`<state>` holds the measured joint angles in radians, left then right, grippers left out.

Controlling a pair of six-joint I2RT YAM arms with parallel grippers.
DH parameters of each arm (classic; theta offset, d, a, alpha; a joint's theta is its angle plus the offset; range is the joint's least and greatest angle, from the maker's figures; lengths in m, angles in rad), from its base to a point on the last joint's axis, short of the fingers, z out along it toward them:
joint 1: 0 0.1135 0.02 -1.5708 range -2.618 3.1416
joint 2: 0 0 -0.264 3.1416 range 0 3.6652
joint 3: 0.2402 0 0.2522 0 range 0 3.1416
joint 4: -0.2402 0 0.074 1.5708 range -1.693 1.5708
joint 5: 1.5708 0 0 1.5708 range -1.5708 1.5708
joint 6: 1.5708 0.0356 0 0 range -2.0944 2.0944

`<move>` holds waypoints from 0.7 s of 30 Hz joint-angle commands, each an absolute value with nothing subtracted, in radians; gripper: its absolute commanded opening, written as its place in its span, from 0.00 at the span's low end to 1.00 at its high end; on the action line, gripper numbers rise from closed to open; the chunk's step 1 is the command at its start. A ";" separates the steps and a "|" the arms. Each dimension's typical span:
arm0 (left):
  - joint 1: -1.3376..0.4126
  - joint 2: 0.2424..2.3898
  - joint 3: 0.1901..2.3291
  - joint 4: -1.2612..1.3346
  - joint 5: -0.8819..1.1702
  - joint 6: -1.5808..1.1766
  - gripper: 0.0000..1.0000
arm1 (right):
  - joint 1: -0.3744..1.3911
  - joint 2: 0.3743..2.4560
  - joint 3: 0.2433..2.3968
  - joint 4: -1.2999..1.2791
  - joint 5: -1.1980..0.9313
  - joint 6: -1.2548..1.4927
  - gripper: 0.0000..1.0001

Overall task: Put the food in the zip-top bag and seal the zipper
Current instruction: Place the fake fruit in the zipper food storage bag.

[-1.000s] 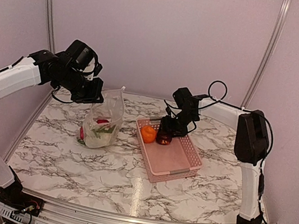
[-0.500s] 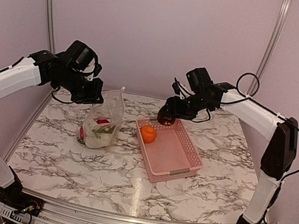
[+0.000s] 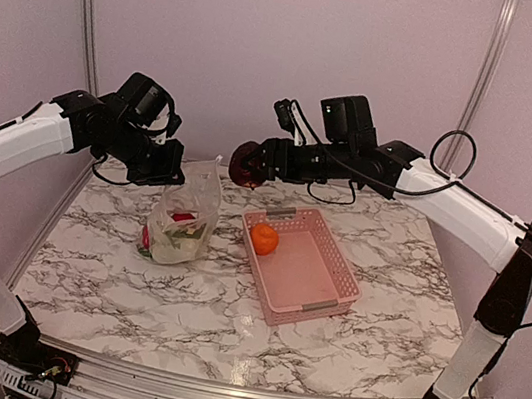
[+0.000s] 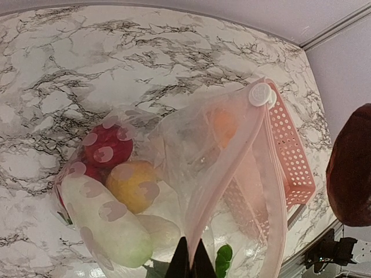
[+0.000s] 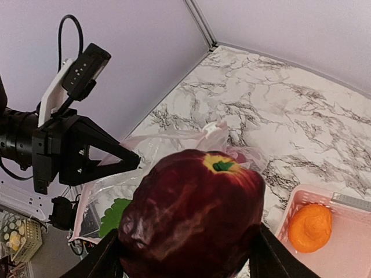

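The clear zip-top bag (image 3: 183, 217) stands on the table left of centre, holding red, yellow and pale green toy food (image 4: 116, 197). My left gripper (image 3: 170, 176) is shut on the bag's mouth edge (image 4: 232, 145) and holds it up and open. My right gripper (image 3: 247, 164) is shut on a dark red apple-like fruit (image 5: 194, 214) and holds it in the air just right of and above the bag's mouth. One orange fruit (image 3: 263, 239) lies in the pink basket (image 3: 318, 289). The white zipper slider (image 4: 260, 94) sits at the far end of the mouth.
The pink slatted basket stands right of the bag on the marble table (image 3: 186, 319). Purple walls and metal corner rails (image 3: 82, 19) close in the back and sides. The left arm (image 3: 11, 149) reaches in from the left.
My right gripper lifted the dark red fruit out of the basket and carried it left and up, to just beside the bag's mouth. The left gripper and bag stayed still.
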<state>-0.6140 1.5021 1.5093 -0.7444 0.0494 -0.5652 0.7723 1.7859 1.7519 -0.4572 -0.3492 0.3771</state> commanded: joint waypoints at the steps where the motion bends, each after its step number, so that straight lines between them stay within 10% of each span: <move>1: -0.611 1.497 1.507 -0.727 0.067 -0.577 0.00 | 0.827 1.782 1.812 -0.322 -0.382 0.388 0.53; 15: -0.611 1.481 1.533 -0.703 0.102 -0.615 0.00 | 0.909 1.898 1.838 -0.293 -0.323 0.341 0.56; 19: -0.611 1.472 1.536 -0.703 0.100 -0.618 0.00 | 0.928 1.937 1.846 -0.349 -0.263 0.302 0.70; 21: -0.611 1.470 1.531 -0.703 0.093 -0.618 0.00 | 0.945 1.961 1.887 -0.392 -0.245 0.275 0.94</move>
